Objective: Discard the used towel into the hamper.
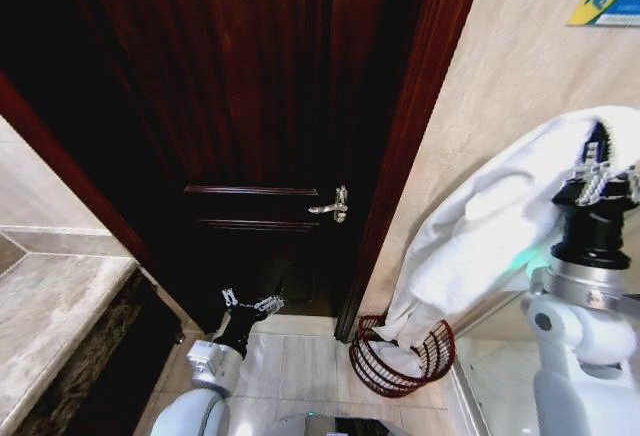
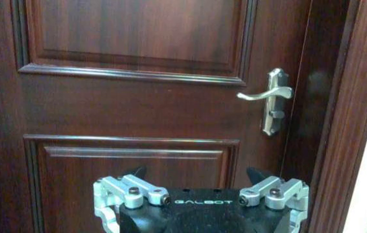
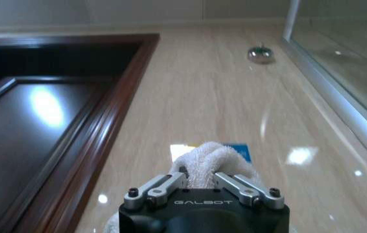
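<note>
above one hamper (image 1: pixel 402 357), one towel (image 1: pixel 480 246)

The hamper (image 1: pixel 402 354) sits right of the door (image 1: pixel 250 106) — the towel's (image 1: pixel 490 236) end inside it.

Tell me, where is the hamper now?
In the head view the hamper stands on the floor right of the dark door, with the towel from the raised right tool hanging into it.

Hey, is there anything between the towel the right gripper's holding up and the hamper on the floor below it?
Nothing visible blocks it. The right gripper holds the white towel raised by the wall, and the towel's lower end already hangs into the hamper. The left gripper sits apart, near the door.
</note>
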### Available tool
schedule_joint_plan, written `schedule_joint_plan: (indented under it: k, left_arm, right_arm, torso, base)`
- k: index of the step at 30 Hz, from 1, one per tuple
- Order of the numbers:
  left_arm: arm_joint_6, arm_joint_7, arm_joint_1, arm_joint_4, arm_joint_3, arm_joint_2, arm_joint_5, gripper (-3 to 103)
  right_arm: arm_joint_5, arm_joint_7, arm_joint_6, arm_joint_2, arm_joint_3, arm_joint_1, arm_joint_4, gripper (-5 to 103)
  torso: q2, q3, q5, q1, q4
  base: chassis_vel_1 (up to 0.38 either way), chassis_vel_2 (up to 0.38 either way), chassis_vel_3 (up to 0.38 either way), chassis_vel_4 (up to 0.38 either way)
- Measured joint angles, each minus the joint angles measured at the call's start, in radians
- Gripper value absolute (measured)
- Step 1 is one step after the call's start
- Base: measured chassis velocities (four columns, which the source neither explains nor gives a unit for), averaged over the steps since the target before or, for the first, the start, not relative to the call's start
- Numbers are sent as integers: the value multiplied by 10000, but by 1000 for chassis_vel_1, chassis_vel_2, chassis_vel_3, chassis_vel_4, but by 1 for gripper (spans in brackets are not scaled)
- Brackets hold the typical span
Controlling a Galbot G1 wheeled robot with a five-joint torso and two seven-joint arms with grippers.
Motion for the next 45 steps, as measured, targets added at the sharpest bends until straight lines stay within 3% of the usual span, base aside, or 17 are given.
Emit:
schedule_joint_plan:
  k: [18, 23, 32, 37, 45]
  left_arm:
    - [0, 0, -3, 0, 0, -1, -1, 100]
    - [0, 0, -3, 0, 0, -2, 0, 100]
    - [0, 0, -3, -1, 1, -1, 0, 100]
    - [0, 0, -3, -1, 0, -1, 0, 100]
    - [0, 0, -3, -1, 0, -1, -1, 100]
  right_arm:
    - [-67, -678, 1283, 1111, 51, -1168, -1226, 5]
    - [-369, -1137, 1918, 1823, 18, -1609, -1621, 5]
    - [-1250, -1991, 1889, 3343, 10, -2693, -1177, 5]
    - [-1226, -1997, 1944, 3460, 100, -2895, -1098, 5]
    - [284, -2407, 2502, 2563, 434, -3300, -2516, 5]
  torso:
    - [-2, 3, -3, 9, 0]
    - [-3, 3, -1, 10, 3]
    - [-3, 3, 0, 8, 1]
    - [-3, 3, -3, 8, 1]
    - [-3, 3, 2, 9, 1]
  base:
    - [0, 0, 0, 0]
    - [0, 0, 0, 0]
    - [0, 0, 0, 0]
    - [0, 0, 0, 0]
    - [0, 0, 0, 0]
